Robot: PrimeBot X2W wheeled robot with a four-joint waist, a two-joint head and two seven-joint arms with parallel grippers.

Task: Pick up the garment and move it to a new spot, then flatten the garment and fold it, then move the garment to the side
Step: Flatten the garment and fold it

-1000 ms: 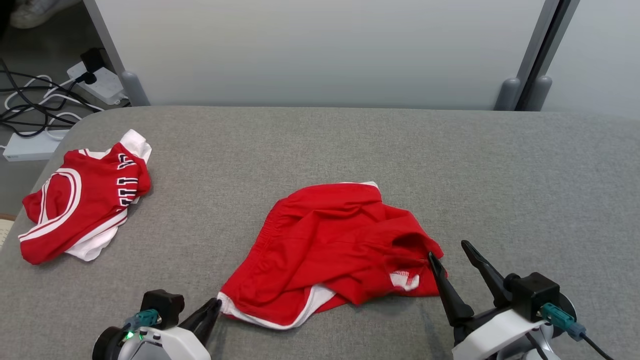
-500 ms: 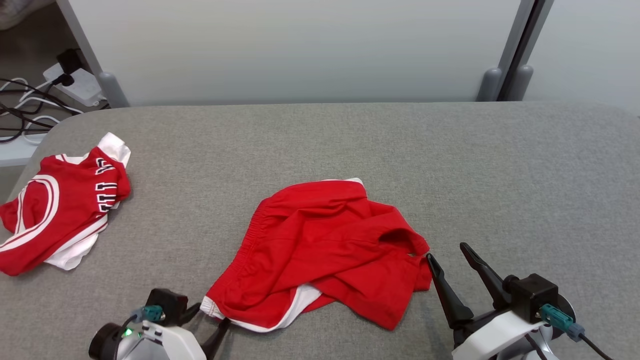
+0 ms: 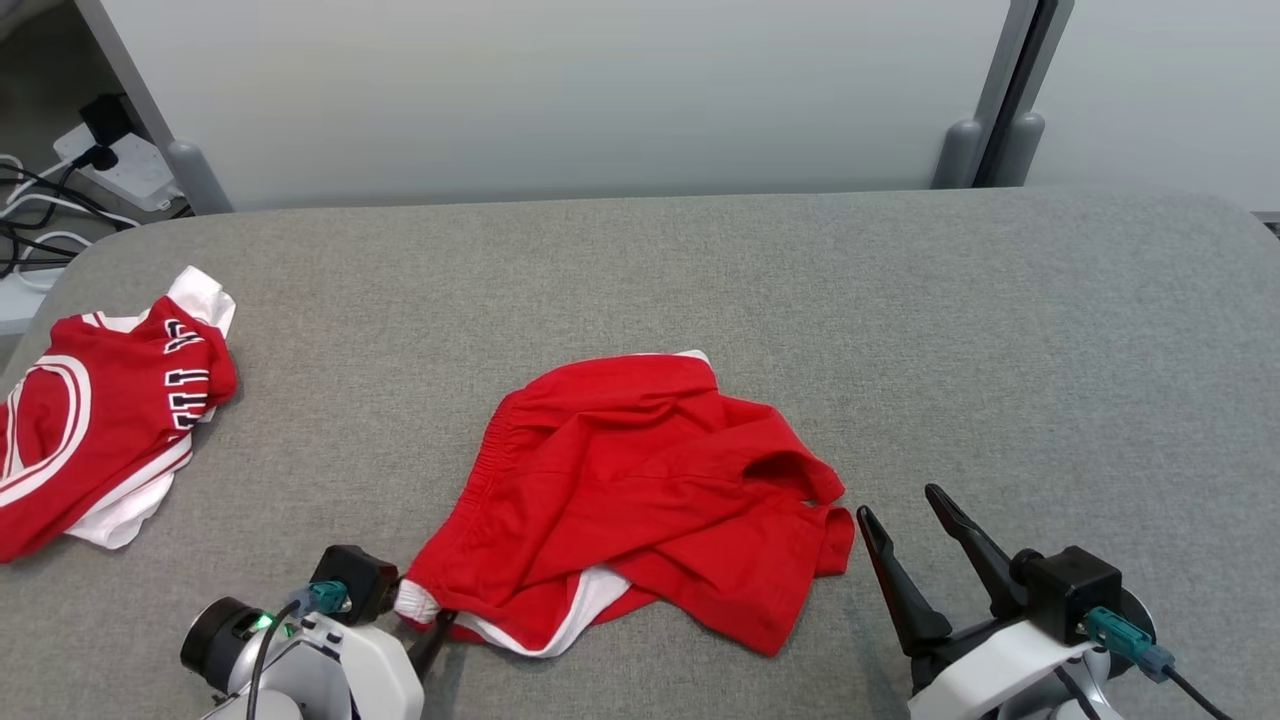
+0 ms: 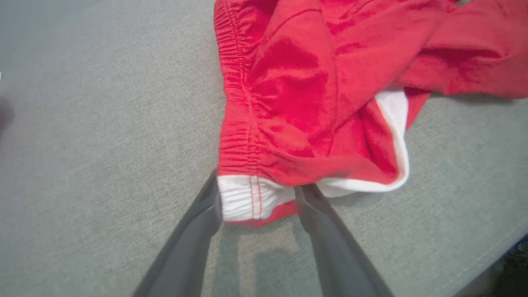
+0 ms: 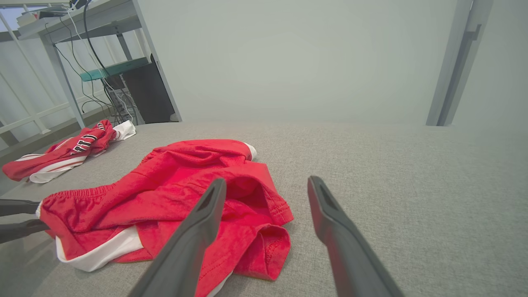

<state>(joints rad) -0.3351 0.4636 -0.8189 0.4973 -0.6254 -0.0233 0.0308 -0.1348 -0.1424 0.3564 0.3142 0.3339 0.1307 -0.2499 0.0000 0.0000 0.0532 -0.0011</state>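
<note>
The garment (image 3: 640, 480) is a pair of red shorts with white trim, lying crumpled on the grey table (image 3: 1000, 330) near its front middle. In the left wrist view the garment (image 4: 309, 82) shows its gathered waistband. Its white corner lies between the spread fingers of my left gripper (image 4: 258, 198), whose jaws are open. From the head, the left gripper (image 3: 415, 615) sits at the shorts' lower left corner. My right gripper (image 3: 897, 502) stands open just right of the shorts with nothing between its fingers. In its own view the right gripper (image 5: 267, 181) points past the garment (image 5: 177, 185).
A second red and white garment (image 3: 90, 420) with lettering lies bunched at the table's left edge, also seen as a red heap (image 5: 66, 152). Cables and a power strip (image 3: 120, 160) lie on the floor beyond the far left corner. A pale wall stands behind the table.
My left gripper has gone from shut to open at the shorts' corner. The shorts' right side has settled lower and more bunched. The head camera has turned, shifting the whole picture left.
</note>
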